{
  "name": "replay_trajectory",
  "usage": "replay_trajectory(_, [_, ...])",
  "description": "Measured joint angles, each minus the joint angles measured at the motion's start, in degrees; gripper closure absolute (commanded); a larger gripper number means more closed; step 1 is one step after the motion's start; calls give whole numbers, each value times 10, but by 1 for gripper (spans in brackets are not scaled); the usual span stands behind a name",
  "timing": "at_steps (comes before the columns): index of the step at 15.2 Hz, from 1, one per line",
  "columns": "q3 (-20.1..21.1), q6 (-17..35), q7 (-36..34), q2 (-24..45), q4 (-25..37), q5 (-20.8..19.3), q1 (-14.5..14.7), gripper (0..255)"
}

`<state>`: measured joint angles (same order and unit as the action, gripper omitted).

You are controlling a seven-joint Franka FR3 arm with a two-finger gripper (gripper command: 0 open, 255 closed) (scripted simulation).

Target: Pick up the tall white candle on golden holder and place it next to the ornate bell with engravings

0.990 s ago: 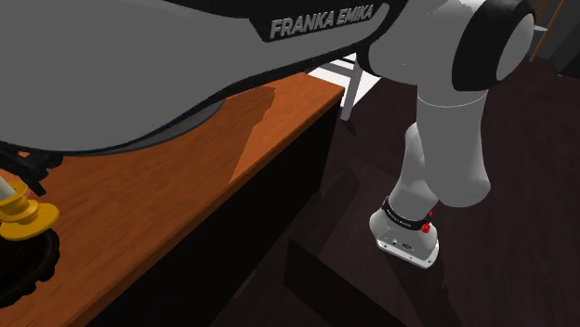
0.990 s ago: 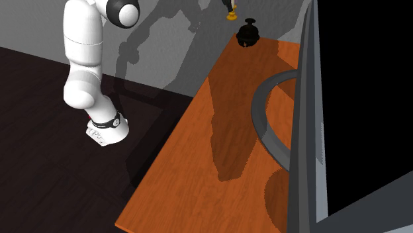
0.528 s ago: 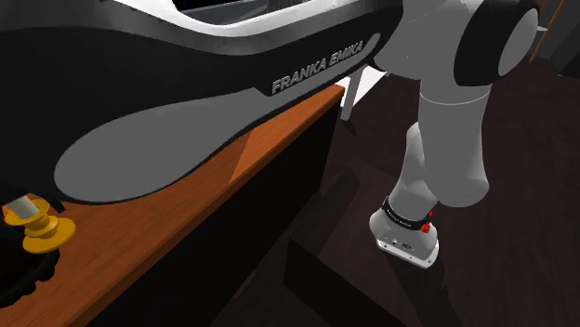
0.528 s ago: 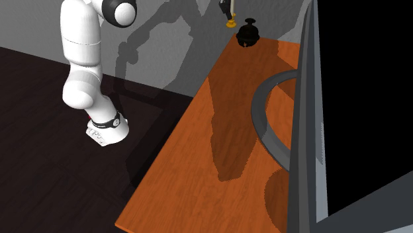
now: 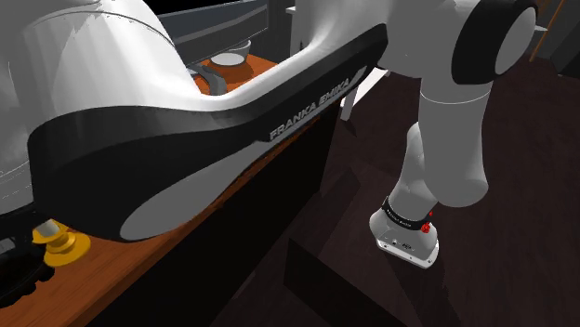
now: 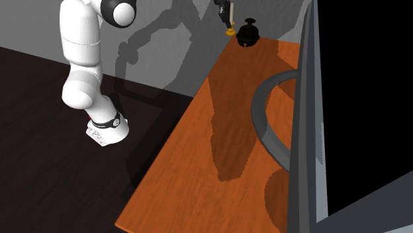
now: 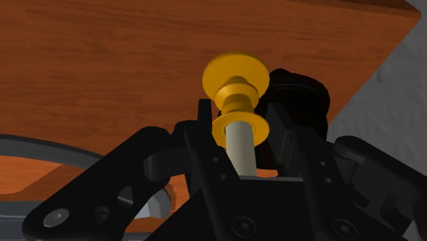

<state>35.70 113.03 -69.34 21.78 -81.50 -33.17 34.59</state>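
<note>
The candle (image 7: 241, 149) is a pale stick on a golden holder (image 7: 236, 77). My gripper's black fingers (image 7: 205, 130) stand on either side of the holder's collar, with gaps between them and the stick. The dark ornate bell (image 7: 299, 96) stands on the wooden table right beside the holder's foot. In the second exterior view the candle (image 6: 229, 21) hangs upright from the gripper (image 6: 224, 8) at the table's far end, just to the left of the bell (image 6: 248, 33). The shoulder view shows the golden foot (image 5: 61, 245) low at the left, just to the right of the bell (image 5: 17, 277). I cannot tell whether the foot touches the table.
A grey curved ring (image 6: 263, 126) lies on the orange-brown table (image 6: 198, 159), beside a tall dark panel (image 6: 308, 99) with a black area beyond it. A small bowl (image 5: 229, 59) sits at the table's far end. The arm's base (image 5: 406, 237) stands on the dark floor.
The candle has come down and moved closer to the bell. The arm has swung lower across the shoulder view. The grip has stayed the same.
</note>
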Motion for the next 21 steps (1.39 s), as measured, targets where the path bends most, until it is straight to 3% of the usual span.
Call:
replay_trajectory(13, [-10, 85, -41, 8, -86, -24, -8, 255])
replay_trajectory(21, [-13, 97, -46, 11, -96, -29, -9, 255])
